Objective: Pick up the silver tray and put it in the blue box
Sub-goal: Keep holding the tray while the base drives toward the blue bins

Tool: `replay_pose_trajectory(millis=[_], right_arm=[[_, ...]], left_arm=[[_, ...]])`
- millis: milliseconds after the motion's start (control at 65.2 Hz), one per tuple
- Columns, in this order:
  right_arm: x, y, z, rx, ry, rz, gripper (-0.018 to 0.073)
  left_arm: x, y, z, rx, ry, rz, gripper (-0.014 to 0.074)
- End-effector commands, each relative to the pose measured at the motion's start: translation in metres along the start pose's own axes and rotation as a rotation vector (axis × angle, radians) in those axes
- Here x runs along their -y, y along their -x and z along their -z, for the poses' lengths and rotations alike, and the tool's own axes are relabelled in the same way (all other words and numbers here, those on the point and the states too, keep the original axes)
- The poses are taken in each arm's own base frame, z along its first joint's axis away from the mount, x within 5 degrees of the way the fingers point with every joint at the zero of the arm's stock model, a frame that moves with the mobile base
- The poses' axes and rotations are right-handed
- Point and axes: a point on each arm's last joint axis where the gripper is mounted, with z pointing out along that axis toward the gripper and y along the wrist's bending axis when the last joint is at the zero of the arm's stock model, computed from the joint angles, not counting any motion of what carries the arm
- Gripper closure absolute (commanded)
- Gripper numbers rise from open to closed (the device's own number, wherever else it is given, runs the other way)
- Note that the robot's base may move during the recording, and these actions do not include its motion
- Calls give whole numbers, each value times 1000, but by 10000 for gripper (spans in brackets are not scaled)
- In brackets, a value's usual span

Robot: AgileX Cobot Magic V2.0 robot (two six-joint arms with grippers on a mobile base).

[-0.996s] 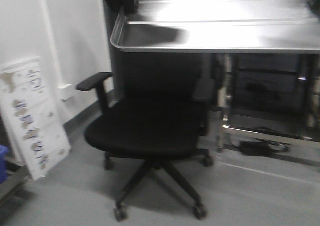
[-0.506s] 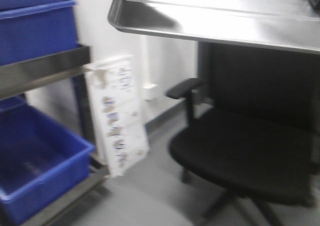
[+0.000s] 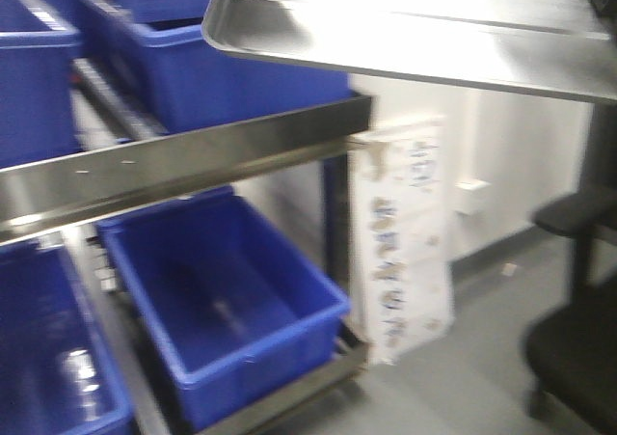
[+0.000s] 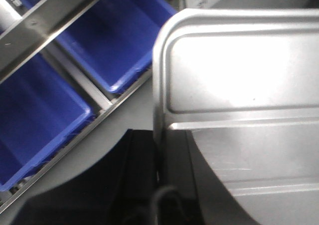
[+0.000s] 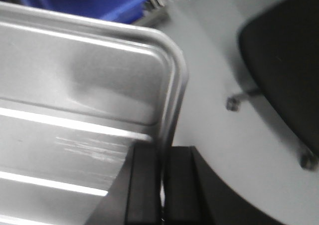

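The silver tray [image 3: 405, 30] hangs level across the top of the front view, shiny, with raised ridges along its floor. My left gripper [image 4: 159, 152] is shut on the tray's [image 4: 239, 75] left rim, one black finger on each side of the edge. My right gripper [image 5: 162, 170] is shut the same way on the tray's [image 5: 75, 100] right rim. A deep blue box [image 3: 222, 300] stands open on the lower shelf of a steel rack, below and left of the tray. It also shows in the left wrist view as the blue box [image 4: 114, 40] beyond the tray's corner.
The rack's steel shelf rail [image 3: 183, 165] runs across at mid-height, with more blue crates [image 3: 193, 59] above it and another [image 3: 48, 358] at lower left. A white printed board [image 3: 400, 242] leans on the wall. A black office chair [image 3: 578, 339] stands on the grey floor at right.
The whole view has swung left: the chair slid from centre to the right edge and the rack with blue crates came into view. The tray stays gripped at both ends.
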Motion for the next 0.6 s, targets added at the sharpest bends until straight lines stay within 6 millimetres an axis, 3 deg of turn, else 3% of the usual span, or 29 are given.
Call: replay_pose_trajectory(millis=[0,583], right_arm=[[2,11,15,100,-2,46,501],[2,11,15,100,-2,46,501]], left_arm=[[-13,16,29,125,5,-10,701],[-14,17,29,138,19,-19,701]])
